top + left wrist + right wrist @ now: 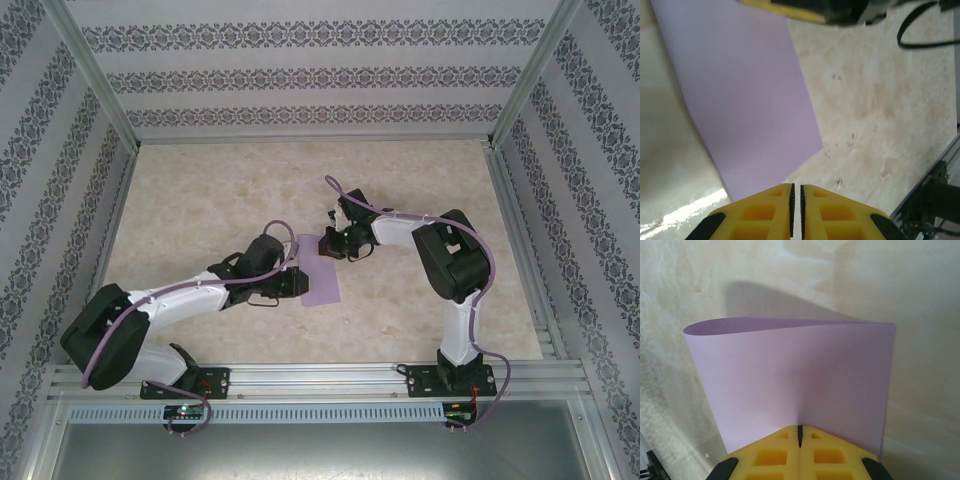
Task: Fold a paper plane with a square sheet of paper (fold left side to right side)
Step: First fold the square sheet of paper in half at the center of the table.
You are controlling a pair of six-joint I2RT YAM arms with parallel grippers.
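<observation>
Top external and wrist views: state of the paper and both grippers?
thin matte lilac-purple square sheet of paper: bent over in a loose curve, fold not creased
left gripper: shut, pinching the sheet's edge
right gripper: shut, pinching the sheet's edge

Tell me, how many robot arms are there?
2. The left arm reaches from the near left to the purple sheet; the right arm bends in from the near right, right gripper pinching that sheet.

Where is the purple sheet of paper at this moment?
In the top view, the square sheet of paper lies bent over near the middle of the table, between the left gripper and the right gripper.
</observation>
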